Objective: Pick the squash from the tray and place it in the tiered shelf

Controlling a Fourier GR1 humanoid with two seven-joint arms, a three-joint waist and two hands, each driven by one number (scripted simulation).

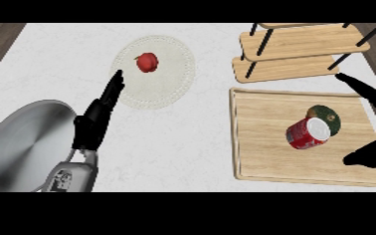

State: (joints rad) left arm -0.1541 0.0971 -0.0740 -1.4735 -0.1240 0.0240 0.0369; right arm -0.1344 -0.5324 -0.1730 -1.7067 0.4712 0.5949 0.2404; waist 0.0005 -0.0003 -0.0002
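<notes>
At the lower left of the head view, the left hand (94,122) rises from its grey forearm with fingers straight and held together, pointing up and slightly right; it grips nothing. Its fingertips reach the lower left rim of a round white placemat (165,87) lying on the pale marbled table (198,144). A small red fruit (147,62) sits on the upper part of that placemat, apart from the fingertips. Just left of the forearm, a large silver pan (29,144) fills the lower left corner, its rim close beside the wrist.

Over at the right edge, the right hand (361,157) shows only as dark shapes: one part low beside the tray and a finger (356,85) higher up, near the tray's upper right corner. These parts stand well apart, so the hand is spread open and holds nothing.

Between those dark parts lies the wooden tray (257,154), a rectangular board with a raised edge. On it, toward the right, the squash (324,117) rests as a dark green rounded shape with a tan spot. A red can (307,133) lies tilted just in front of it, its white end facing up, touching or overlapping the squash from this angle. Neither touches the right hand.

Beyond the tray, at the upper right, stands the tiered shelf (294,45): wooden boards stacked in steps on thin black legs.
</notes>
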